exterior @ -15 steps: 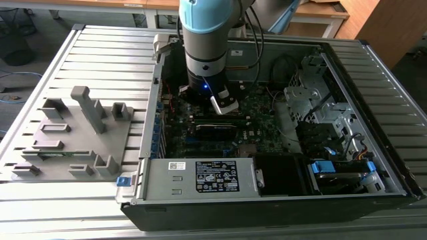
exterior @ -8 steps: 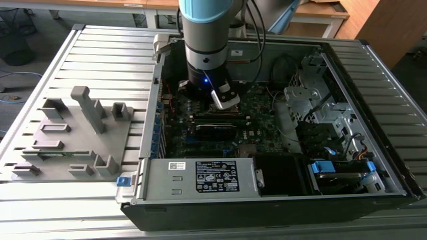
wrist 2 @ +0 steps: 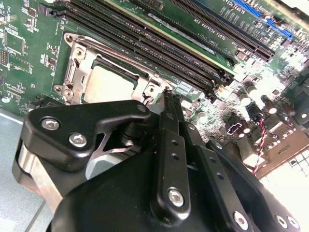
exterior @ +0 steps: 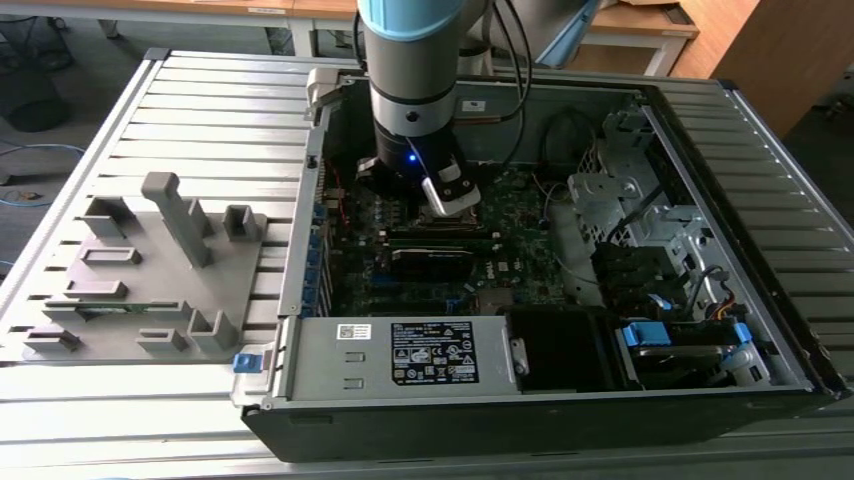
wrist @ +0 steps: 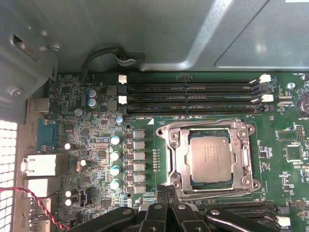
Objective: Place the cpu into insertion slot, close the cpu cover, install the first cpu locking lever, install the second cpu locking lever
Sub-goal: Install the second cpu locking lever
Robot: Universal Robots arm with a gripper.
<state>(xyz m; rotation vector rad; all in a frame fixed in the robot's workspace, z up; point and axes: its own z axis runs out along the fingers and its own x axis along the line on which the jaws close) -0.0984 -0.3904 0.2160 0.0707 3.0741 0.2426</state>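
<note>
Cpu (wrist: 208, 158) sits in insertion slot (wrist: 170, 140) beneath cpu cover (wrist: 246, 155); end effector (wrist: 166, 192) fingers pressed together, gripping nothing.

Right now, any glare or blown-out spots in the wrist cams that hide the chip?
Second wrist view: the chip is washed pale by glare, and the board's far corner is blown out. First wrist view: the chip reads evenly lit; a white blown-out patch at the vent grille.
</note>
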